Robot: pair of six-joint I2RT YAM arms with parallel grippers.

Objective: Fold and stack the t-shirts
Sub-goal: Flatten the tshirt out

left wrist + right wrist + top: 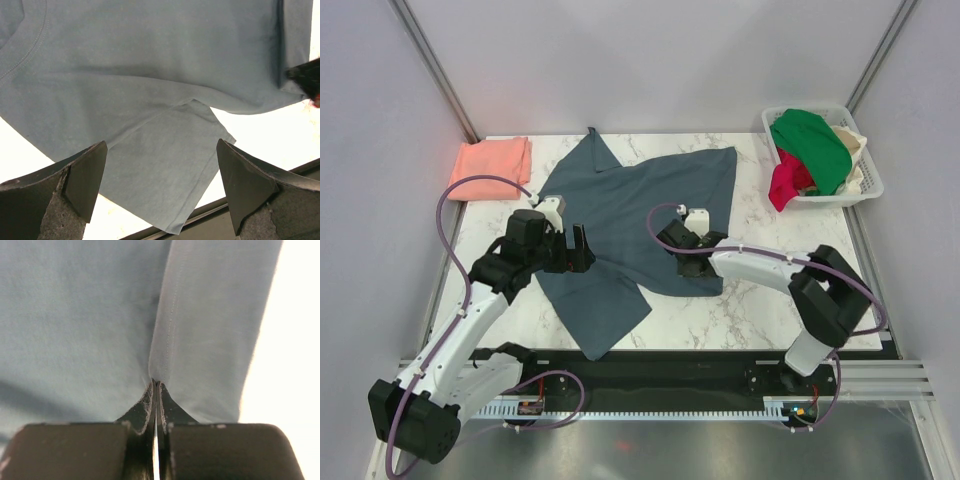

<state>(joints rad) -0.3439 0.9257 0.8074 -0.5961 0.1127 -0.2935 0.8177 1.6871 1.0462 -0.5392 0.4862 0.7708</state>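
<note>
The large slate-blue t-shirt [630, 205] lies spread and partly folded across the middle of the table. A sleeve [165, 170] reaches toward the near edge. My left gripper [578, 250] is open and empty, well above the shirt's left part; its fingers [85, 175] frame the sleeve. My right gripper [672, 240] is shut on a pinched fold of the slate-blue shirt [160, 315] near its lower right corner. The salmon-pink t-shirt [492, 158] lies folded at the far left corner.
A white basket [860, 190] at the far right holds green, red and cream garments. The table's near edge with a black rail [700, 365] runs below the shirt. Grey walls close in the sides and back.
</note>
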